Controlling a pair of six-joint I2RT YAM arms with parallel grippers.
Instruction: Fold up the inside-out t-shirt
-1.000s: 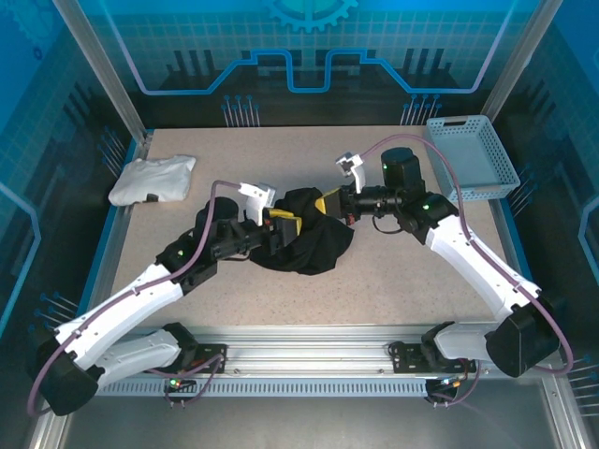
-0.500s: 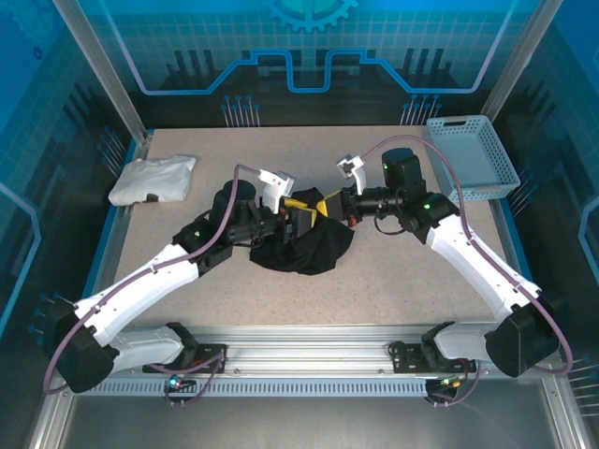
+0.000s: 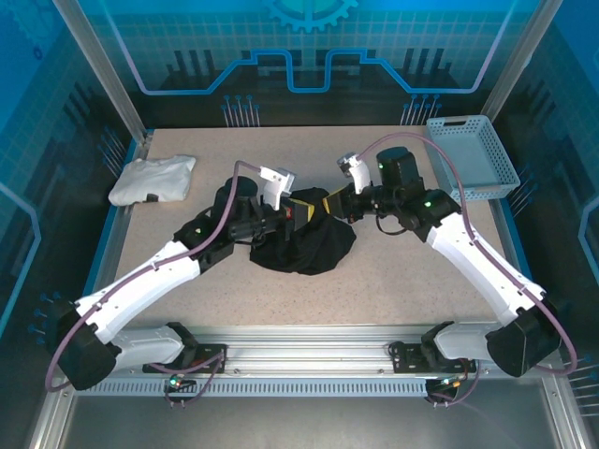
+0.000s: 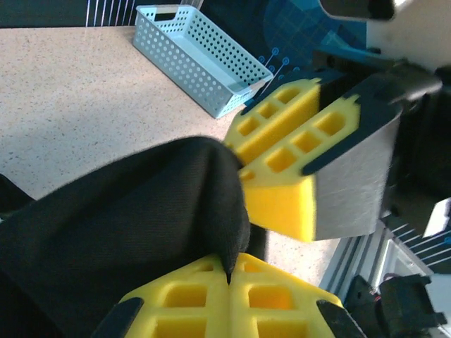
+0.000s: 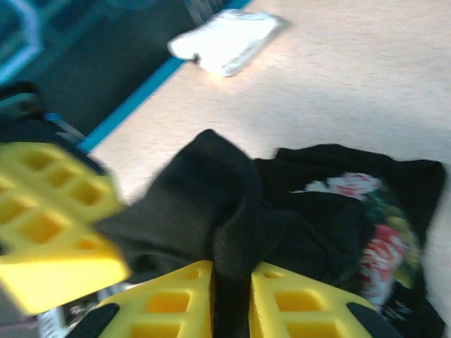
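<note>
1. The inside-out t-shirt (image 3: 314,248) is a black, crumpled heap in the middle of the table (image 3: 374,290), bunched rather than spread flat.
2. In the right wrist view, the shirt (image 5: 310,225) shows a patch of pink-and-white flowers on its right part. The rest is plain black folds.
3. The left gripper (image 3: 292,213) sits over the far middle of the heap. In its own camera the yellow fingers (image 4: 229,289) are pressed together, pinching a raised peak of the black cloth (image 4: 141,218).
4. The right gripper (image 3: 329,204) meets it from the right, just beside it over the far edge of the shirt. Its jaws stand narrow, with a fold of the cloth between the yellow fingers (image 5: 231,296).
5. The two grippers nearly touch, and together they hide the far part of the heap from above.
6. A white folded garment (image 3: 153,179) lies at the far left of the table, well apart from the shirt.
7. A light blue perforated basket (image 3: 471,154) stands at the far right corner.
</note>
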